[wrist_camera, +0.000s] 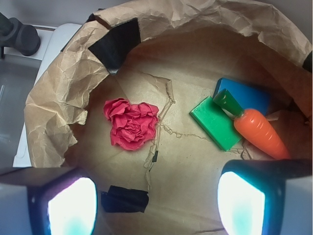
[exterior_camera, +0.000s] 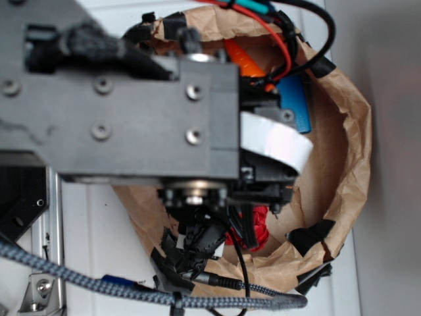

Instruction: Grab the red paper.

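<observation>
**Gripper spread wide above the red paper in the brown paper nest**

The red paper, a crumpled ball with rose-like folds, lies on the floor of a brown paper nest, towards the nest's left wall in the wrist view. Nothing touches it. In the exterior view only a sliver of it shows under the arm.

The gripper hangs above the nest floor, its two fingers wide apart at the lower corners of the wrist view, with nothing between them. The red paper sits ahead of the left finger, apart from it.

Near the nest's right wall rest a green block and a blue block, touching one another. An orange toy carrot with a green stem lies tilted across them. Patches of black tape stick to the nest's crumpled wall and floor. In the exterior view the robot arm covers most of the nest, with cables running over its rim.
</observation>
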{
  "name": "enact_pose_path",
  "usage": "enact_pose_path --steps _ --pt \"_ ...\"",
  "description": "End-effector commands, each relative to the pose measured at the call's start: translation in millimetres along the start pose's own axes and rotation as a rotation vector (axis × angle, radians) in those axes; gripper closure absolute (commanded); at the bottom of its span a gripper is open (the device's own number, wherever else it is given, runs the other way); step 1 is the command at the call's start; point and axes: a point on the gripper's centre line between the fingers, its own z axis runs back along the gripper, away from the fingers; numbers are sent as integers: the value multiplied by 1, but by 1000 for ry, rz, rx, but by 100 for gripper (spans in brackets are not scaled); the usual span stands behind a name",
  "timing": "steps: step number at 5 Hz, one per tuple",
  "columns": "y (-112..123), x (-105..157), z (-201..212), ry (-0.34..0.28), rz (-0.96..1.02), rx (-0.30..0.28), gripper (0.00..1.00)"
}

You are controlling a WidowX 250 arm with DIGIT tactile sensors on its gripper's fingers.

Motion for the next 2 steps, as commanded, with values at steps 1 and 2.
enact_pose_path --steps 1,2 --pt "39 25 -44 7 -366 -47 0" --pt "62 46 -51 -67 -415 11 0"
